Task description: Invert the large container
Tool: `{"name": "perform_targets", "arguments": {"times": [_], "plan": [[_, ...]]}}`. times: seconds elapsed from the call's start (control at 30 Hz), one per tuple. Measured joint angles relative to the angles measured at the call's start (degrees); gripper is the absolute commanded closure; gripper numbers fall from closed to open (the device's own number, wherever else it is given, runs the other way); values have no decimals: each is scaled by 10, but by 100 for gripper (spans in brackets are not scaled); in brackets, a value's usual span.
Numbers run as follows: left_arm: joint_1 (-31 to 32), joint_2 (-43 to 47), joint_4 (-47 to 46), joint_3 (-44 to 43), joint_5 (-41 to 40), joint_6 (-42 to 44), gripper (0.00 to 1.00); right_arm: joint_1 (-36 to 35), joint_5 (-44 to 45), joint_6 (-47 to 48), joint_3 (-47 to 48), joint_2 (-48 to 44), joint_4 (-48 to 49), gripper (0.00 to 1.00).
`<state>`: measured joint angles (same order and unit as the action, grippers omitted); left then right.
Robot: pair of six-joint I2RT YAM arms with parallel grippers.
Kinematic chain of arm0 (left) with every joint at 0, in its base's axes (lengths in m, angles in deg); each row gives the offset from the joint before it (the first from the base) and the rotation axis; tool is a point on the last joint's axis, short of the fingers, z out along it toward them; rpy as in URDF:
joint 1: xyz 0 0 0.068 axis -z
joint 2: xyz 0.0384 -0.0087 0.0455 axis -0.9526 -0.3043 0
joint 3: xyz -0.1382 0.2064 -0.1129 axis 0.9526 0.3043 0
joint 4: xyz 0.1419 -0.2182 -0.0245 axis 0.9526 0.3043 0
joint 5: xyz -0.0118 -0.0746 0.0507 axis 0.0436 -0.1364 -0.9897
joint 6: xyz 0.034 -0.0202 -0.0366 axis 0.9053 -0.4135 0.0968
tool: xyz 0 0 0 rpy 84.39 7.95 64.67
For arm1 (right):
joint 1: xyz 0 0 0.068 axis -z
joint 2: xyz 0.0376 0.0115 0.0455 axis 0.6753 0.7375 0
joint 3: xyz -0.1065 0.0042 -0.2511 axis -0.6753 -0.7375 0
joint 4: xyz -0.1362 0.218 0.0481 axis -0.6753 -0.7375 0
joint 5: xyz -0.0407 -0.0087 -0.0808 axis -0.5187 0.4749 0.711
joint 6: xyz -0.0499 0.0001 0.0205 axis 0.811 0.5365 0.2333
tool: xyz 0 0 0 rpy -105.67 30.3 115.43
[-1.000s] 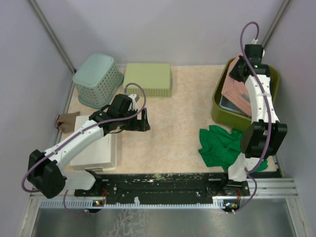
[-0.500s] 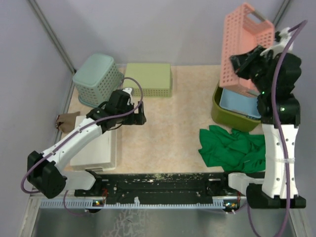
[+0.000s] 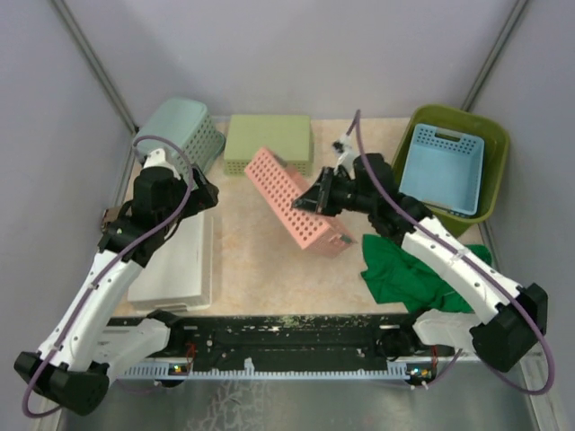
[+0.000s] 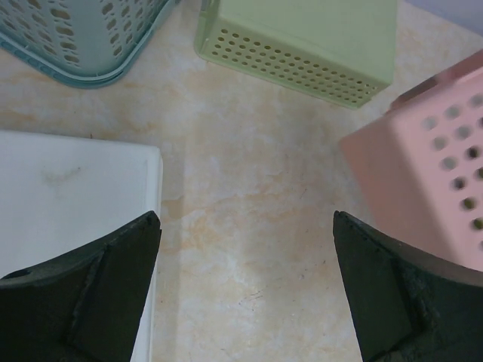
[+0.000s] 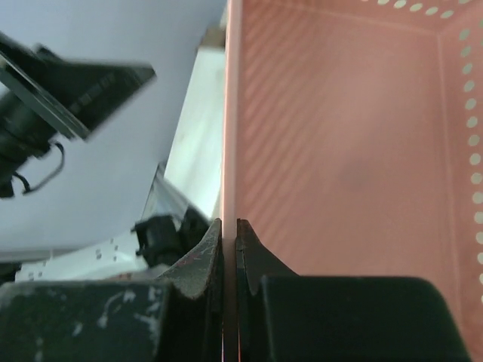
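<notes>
Overhead view. The large container (image 3: pixel 497 166), a dark olive-green tub, stands open side up in the far right corner of the table (image 3: pixel 359 144). Nested inside it I see a pale blue perforated basket (image 3: pixel 442 168), also open side up. No gripper touches the tub.

Just left of the tub, the right gripper (image 3: pixel 319 199) reaches toward mid-table and holds a pink perforated basket (image 3: pixel 292 196) at a tilt. I cannot tell whether the basket's low corner rests on the table. In the right wrist view, the jaws are pressed together on the basket's thin side wall, pinching it. A green cloth (image 3: pixel 404 269) lies crumpled under the right arm, near the tub's front.

Left wrist view. The left gripper (image 4: pixel 245 219) hangs above bare table with its jaws spread wide and nothing between them. It is well apart from the tub. Below it I see the corner of a white rectangular basket (image 4: pixel 68 181). A pale yellow-green basket (image 4: pixel 302 38) sits base up at the far edge, with a teal basket (image 4: pixel 83 30) to its left.
</notes>
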<state>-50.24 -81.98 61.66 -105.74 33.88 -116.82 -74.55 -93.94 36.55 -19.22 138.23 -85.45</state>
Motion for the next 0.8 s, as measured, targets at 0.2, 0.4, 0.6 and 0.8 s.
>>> {"name": "perform_targets", "arguments": {"times": [0.2,0.4,0.6,0.8], "plan": [[0,50,-11,33,-38,-24,1,-109,5,-69,-55,42,70,100],[0,61,-19,39,-47,-28,1,-118,-10,-156,-75,83,187,100],[0,67,-21,39,-49,-33,1,-116,-37,-291,-104,140,384,100],[0,76,-26,49,-49,-40,1,-113,-35,-489,-163,250,645,100]]}}
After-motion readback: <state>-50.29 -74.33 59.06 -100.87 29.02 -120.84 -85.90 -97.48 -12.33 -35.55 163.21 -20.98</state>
